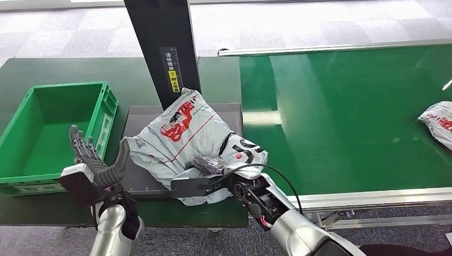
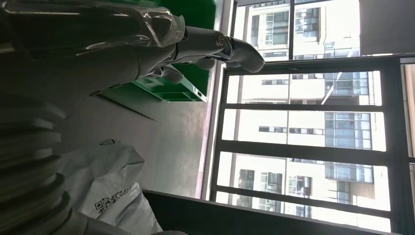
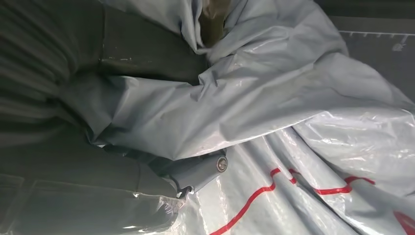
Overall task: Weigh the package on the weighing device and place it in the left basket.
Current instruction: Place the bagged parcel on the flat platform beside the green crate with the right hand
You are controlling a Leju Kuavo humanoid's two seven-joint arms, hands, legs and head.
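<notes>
A grey plastic package (image 1: 184, 133) with red print lies crumpled on the dark weighing plate (image 1: 141, 114), in front of the device's black post (image 1: 162, 48). My right hand (image 1: 213, 165) grips the package at its near edge. In the right wrist view the package film (image 3: 293, 98) folds over that hand (image 3: 147, 181). My left hand (image 1: 96, 160) stands open with its fingers up, just left of the package, between it and the green basket (image 1: 58, 86). The left wrist view has the left hand (image 2: 210, 44) stretched out, with the basket (image 2: 181, 88) beyond it and the package (image 2: 107, 196) beside it.
A second grey package (image 1: 440, 120) lies at the far right of the green conveyor belt (image 1: 346, 117). The basket is on the dark table to the left of the weighing device. The belt's metal edge (image 1: 373, 198) runs along the near right side.
</notes>
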